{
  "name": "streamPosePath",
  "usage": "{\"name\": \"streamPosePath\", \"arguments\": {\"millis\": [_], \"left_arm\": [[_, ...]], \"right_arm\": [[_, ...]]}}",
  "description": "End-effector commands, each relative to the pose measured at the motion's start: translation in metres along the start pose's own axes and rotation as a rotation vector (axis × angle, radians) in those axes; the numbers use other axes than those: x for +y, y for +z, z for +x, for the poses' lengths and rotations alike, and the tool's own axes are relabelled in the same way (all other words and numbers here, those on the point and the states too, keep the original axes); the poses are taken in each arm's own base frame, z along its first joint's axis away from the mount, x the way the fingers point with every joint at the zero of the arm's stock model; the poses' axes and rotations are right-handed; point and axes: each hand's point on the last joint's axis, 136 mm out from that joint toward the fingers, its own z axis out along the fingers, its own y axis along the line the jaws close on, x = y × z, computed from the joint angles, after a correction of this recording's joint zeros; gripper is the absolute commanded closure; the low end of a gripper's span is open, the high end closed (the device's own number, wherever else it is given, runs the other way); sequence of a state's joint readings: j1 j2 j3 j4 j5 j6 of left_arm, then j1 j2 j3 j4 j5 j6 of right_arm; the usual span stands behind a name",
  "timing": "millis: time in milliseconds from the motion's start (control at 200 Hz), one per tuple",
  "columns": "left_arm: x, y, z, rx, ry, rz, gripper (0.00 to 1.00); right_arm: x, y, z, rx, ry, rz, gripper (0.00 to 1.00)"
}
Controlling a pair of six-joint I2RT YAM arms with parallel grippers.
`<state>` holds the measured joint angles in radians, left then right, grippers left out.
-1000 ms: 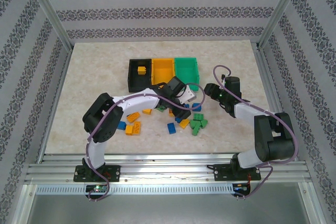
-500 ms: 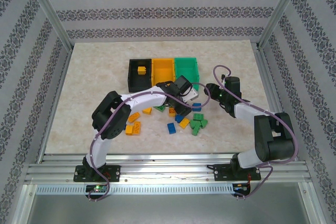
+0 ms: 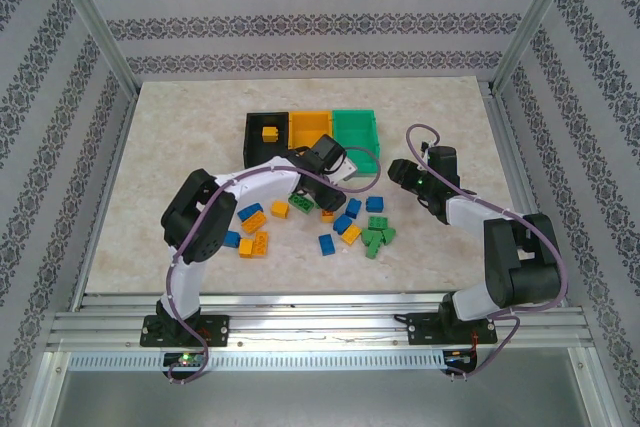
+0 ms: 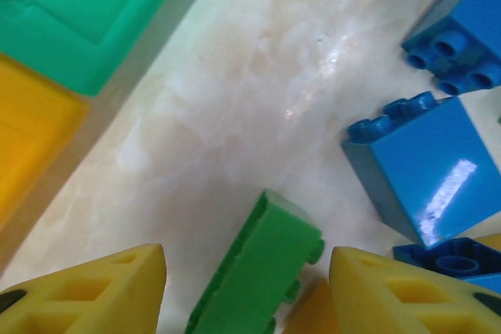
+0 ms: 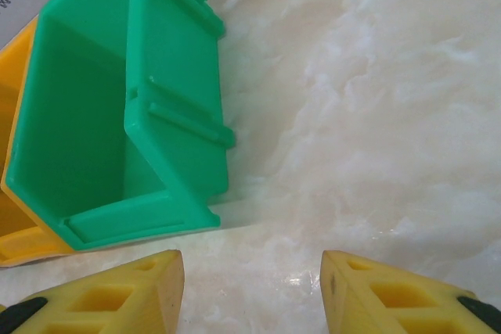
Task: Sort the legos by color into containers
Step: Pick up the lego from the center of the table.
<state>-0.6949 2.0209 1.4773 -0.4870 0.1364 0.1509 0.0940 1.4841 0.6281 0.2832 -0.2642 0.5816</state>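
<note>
From above, the containers (image 3: 262,159) sit at the far middle of the surface (image 3: 180,147), with loose legos (image 3: 377,239) scattered nearer my bases. At my left wrist, my left jaws stand open astride a green lego (image 4: 258,271) lying on the surface, not closed on it. At my right wrist, my right jaws gape over bare surface, holding nothing, the green bin (image 5: 176,76) just beyond.

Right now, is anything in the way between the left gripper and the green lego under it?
No. The green lego lies bare inside the open left gripper; blue legos sit off to one side.
</note>
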Motion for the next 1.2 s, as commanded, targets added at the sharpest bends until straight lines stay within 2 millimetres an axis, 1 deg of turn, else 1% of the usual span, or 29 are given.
{"name": "streamPosePath", "arguments": {"millis": [0,95,185,385,530,590,645,695,749,819,899,959,1074,1139,1194], "left_arm": [[0.007,-0.010,-0.002,-0.002,0.018,-0.027,0.44],[0.010,0.001,0.008,0.053,0.026,-0.035,0.46],[0.006,0.007,0.016,0.083,0.023,-0.012,0.49],[0.004,0.007,0.026,0.098,0.015,-0.010,0.52],[-0.002,0.000,0.025,0.078,0.017,0.018,0.57],[-0.006,-0.003,0.025,0.068,0.024,0.038,0.56],[-0.007,-0.006,0.025,0.064,0.027,0.044,0.52],[-0.006,-0.007,0.026,0.062,0.032,0.038,0.49],[-0.003,-0.008,0.025,0.059,0.034,0.024,0.49],[0.000,-0.007,0.023,0.049,0.032,0.016,0.54],[-0.001,-0.008,0.016,0.029,0.025,0.022,0.64],[-0.001,-0.008,0.011,0.017,0.021,0.028,0.66],[0.001,-0.005,0.011,0.030,0.035,0.026,0.72],[0.003,-0.006,0.009,0.027,0.038,0.019,0.76],[0.004,-0.009,0.007,0.019,0.037,0.014,0.77]], "right_arm": [[0.004,0.003,-0.002,-0.002,0.011,-0.025,0.50],[0.005,0.002,-0.002,0.000,0.011,-0.028,0.50],[0.004,0.002,-0.001,0.000,0.009,-0.022,0.50],[0.004,0.002,-0.002,0.001,0.012,-0.023,0.50],[0.004,0.004,-0.001,0.006,0.017,-0.024,0.50],[0.004,0.004,-0.001,0.006,0.016,-0.025,0.50],[0.004,0.003,-0.001,0.003,0.014,-0.022,0.50],[0.003,0.003,-0.002,0.001,0.013,-0.021,0.50],[0.004,0.003,0.000,0.006,0.015,-0.023,0.50],[0.004,0.003,0.000,0.007,0.018,-0.026,0.50],[0.004,0.004,0.000,0.007,0.018,-0.024,0.50],[0.004,0.004,0.000,0.008,0.020,-0.024,0.50],[0.004,0.002,-0.001,0.004,0.017,-0.024,0.50],[0.003,0.002,-0.002,-0.002,0.013,-0.018,0.50],[0.003,0.001,-0.002,-0.002,0.013,-0.017,0.50]]}}
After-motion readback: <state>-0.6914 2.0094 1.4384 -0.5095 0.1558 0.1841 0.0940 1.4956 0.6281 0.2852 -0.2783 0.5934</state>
